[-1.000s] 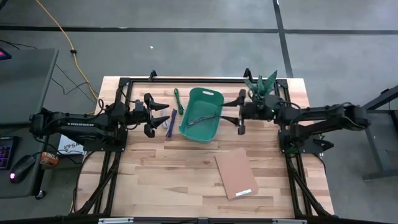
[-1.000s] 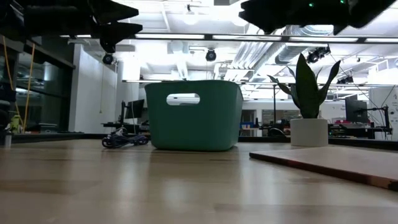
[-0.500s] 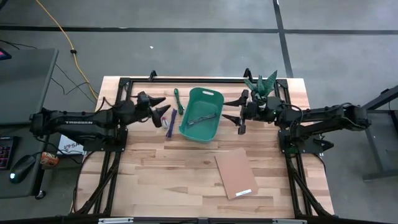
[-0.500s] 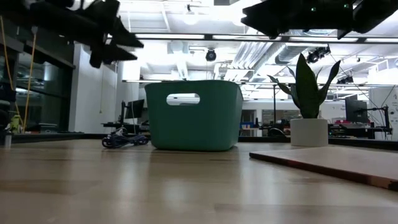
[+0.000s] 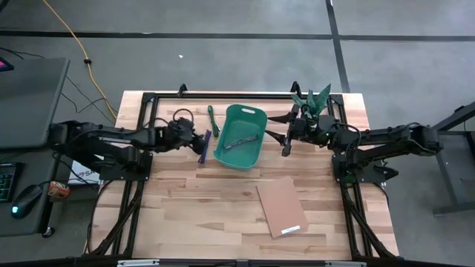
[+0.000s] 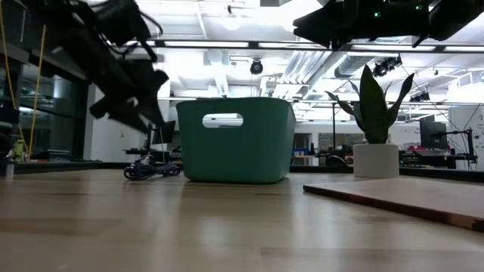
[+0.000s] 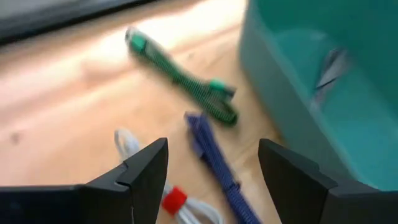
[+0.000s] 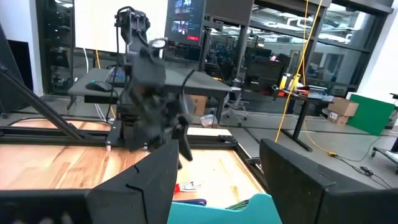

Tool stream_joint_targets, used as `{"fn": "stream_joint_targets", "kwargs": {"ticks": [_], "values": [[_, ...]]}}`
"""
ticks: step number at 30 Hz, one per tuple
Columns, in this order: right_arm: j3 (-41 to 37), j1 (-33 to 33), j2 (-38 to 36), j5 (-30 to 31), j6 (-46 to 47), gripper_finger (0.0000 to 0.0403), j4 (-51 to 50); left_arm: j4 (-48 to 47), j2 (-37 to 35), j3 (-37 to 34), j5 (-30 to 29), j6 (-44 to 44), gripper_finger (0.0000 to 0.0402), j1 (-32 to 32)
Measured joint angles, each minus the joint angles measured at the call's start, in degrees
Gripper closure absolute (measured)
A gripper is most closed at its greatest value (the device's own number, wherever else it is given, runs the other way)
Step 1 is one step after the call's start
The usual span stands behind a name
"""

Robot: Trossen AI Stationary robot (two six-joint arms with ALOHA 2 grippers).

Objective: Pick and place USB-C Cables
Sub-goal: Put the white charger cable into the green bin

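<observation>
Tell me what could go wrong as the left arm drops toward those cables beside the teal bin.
The open left gripper hangs over the slim purple cable bundle, with the white cable with red band and the green cable bundle close by, so it might pinch two at once. The teal plastic bin is close too, so a finger could clip its wall.

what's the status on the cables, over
Left gripper open, empty, over purple cable beside bin. Right gripper open, waiting right of bin. Grey cable binned; green, white out. Nothing blocking.
</observation>
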Motion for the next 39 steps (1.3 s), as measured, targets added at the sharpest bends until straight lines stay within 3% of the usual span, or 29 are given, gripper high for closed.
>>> {"fn": "stream_joint_targets", "kwargs": {"ticks": [6, 16, 23, 30, 34, 39], "values": [[0.0, -0.2, 0.0, 0.0, -0.1, 0.0187, -0.5, -1.0, 7.9, 0.0, -1.4, -9.4, 0.0179, -0.1], [0.0, -0.2, 0.0, 0.0, -1.6, 0.0187, -0.9, -1.3, 15.7, 0.0, -10.4, -24.7, 0.021, -3.8], [0.1, -0.2, 0.0, 0.0, -1.7, 0.0187, -0.9, 0.8, 22.9, 0.0, -10.2, -28.9, 0.0222, -3.7], [0.1, -0.2, 0.0, 0.0, -1.7, 0.0187, -0.9, 4.4, 27.9, 0.2, -13.8, -27.8, 0.0233, -2.9], [0.1, -0.2, 0.0, 0.0, -3.3, 0.0187, -0.8, 2.4, 26.9, 0.2, -14.0, -27.0, 0.0276, -3.1], [0.1, -0.2, 0.0, 0.0, -3.7, 0.0187, -0.7, 0.1, 21.3, -0.1, -16.0, -22.3, 0.0379, -3.1]]}}
